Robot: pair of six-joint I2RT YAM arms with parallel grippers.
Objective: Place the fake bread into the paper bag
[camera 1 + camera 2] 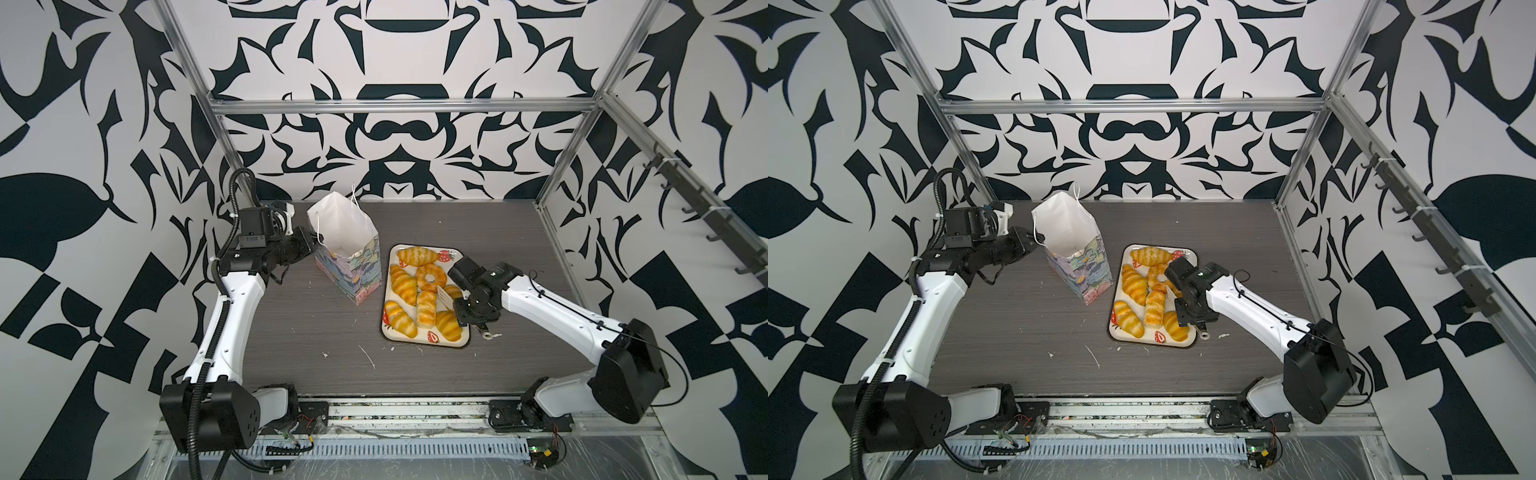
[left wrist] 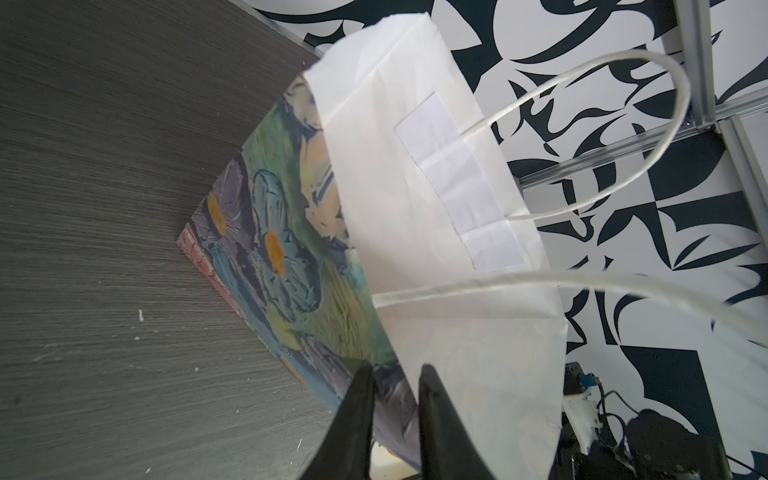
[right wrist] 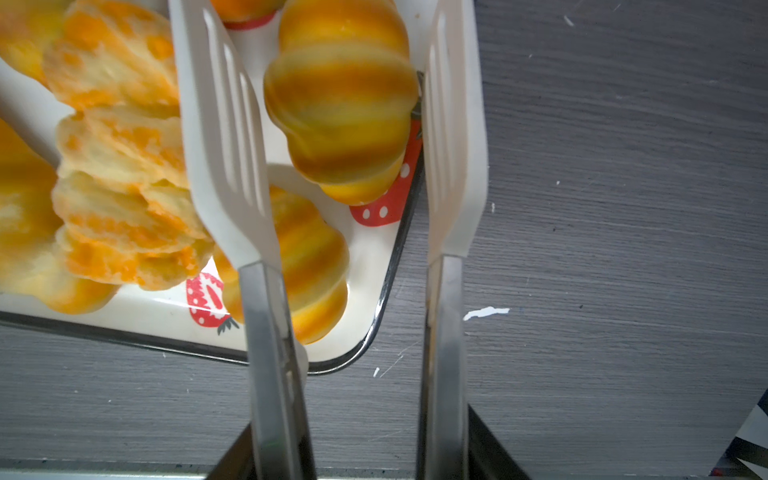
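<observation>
Your left gripper is pinched tight on the paper bag rim (bag upright, beside the tray). Your right gripper clamps tongs, their blades spread either side of one croissant; the fake bread lies on the tray.

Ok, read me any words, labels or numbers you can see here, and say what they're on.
No text here can be read.
Left arm label: too small to read.
Right arm mark: small and green, too small to read.
Bag: flower print only, no words.
Tray: strawberry pictures only, no words.
</observation>
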